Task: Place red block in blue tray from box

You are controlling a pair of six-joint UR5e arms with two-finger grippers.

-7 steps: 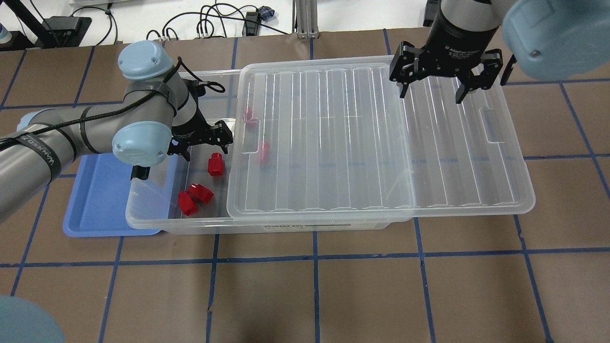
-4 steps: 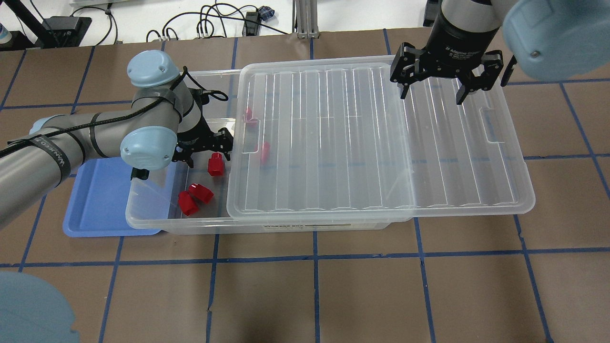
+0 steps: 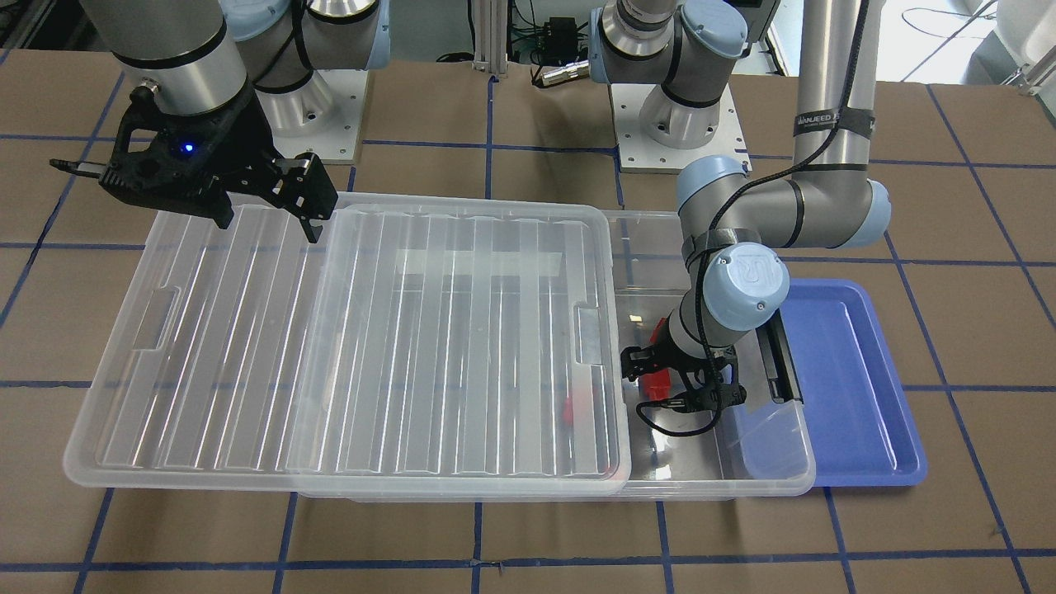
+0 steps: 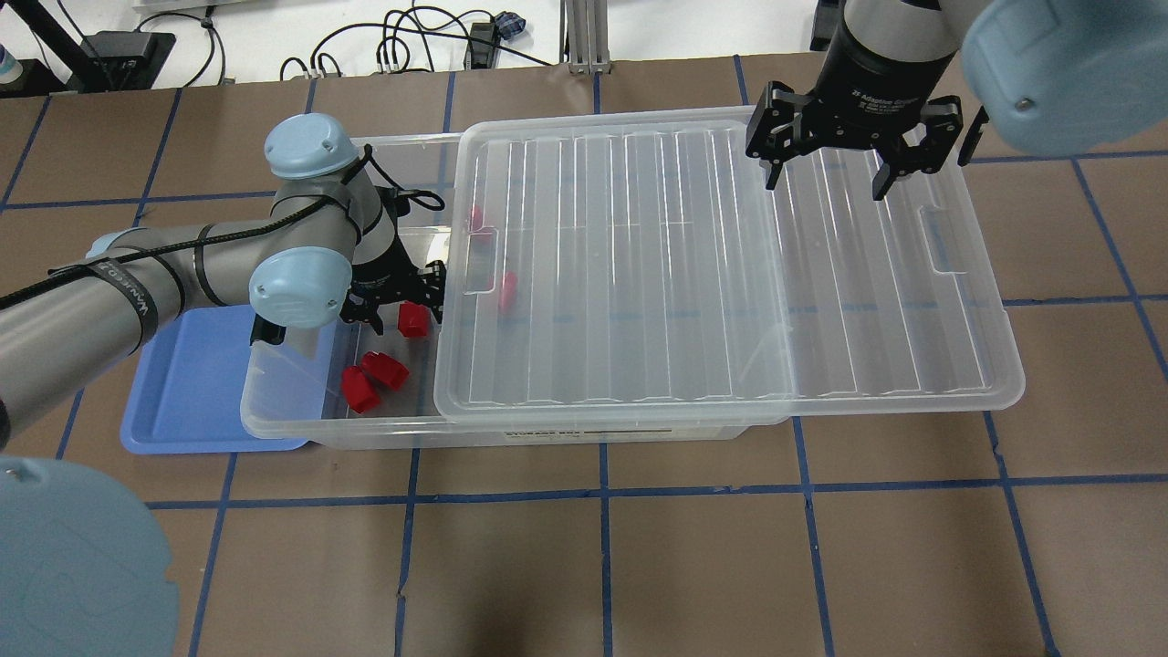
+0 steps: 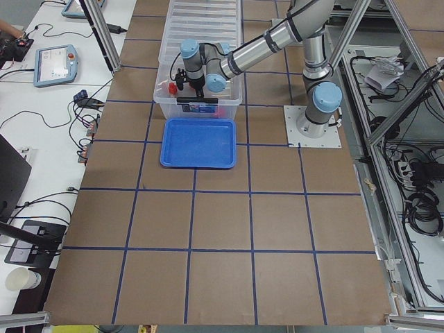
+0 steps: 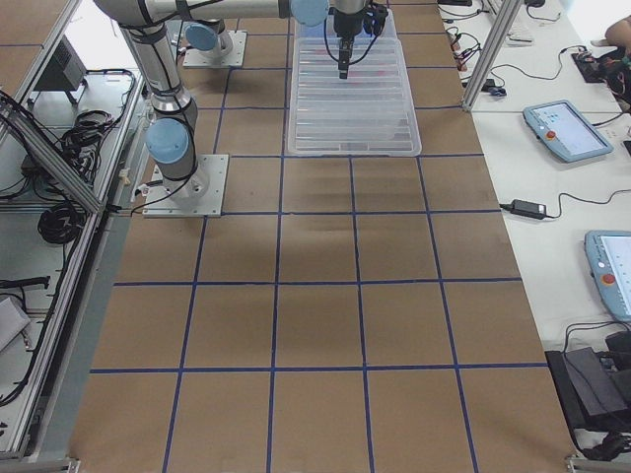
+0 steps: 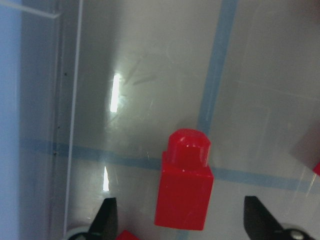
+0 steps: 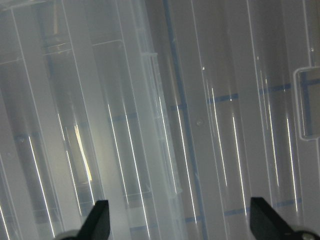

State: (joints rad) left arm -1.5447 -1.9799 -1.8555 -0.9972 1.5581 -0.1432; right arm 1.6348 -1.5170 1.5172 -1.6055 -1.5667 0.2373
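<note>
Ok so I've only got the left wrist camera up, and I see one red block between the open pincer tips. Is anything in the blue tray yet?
Observer: No. The exterior left view shows the blue tray with no block in it.
Operator: Any other blocks close to mine?
Observer: Two more red blocks lie close together in the uncovered end of the box, on the robot's side of yours.
Operator: And the other arm?
Observer: The right pincer hangs open above the far end of the lid, holding nothing.
</note>
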